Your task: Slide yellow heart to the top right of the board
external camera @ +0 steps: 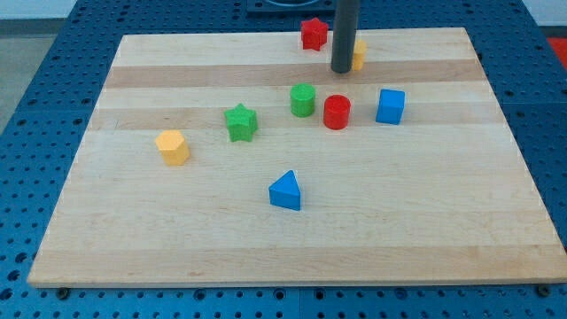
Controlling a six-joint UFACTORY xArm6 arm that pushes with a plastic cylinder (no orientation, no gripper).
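While most of the yellow heart (358, 54) hides behind my rod, a sliver of it shows on the rod's right side, far up the board (292, 239) and a little right of centre. My tip (342, 70) sits touching or just beside the heart's left edge; being a bare rod it holds nothing, only pressing. 1 red star (313, 34) stands just left of the rod, near the far edge. Nearer lie the green cylinder (303, 100), red cylinder (337, 112) and blue cube (390, 106), with the green star (240, 122), yellow hexagon (173, 147) and blue triangle (286, 191) further off. I judge a steady push rightward, kept behind the heart's centre, should carry it along the far edge towards the corner without it slipping aside.
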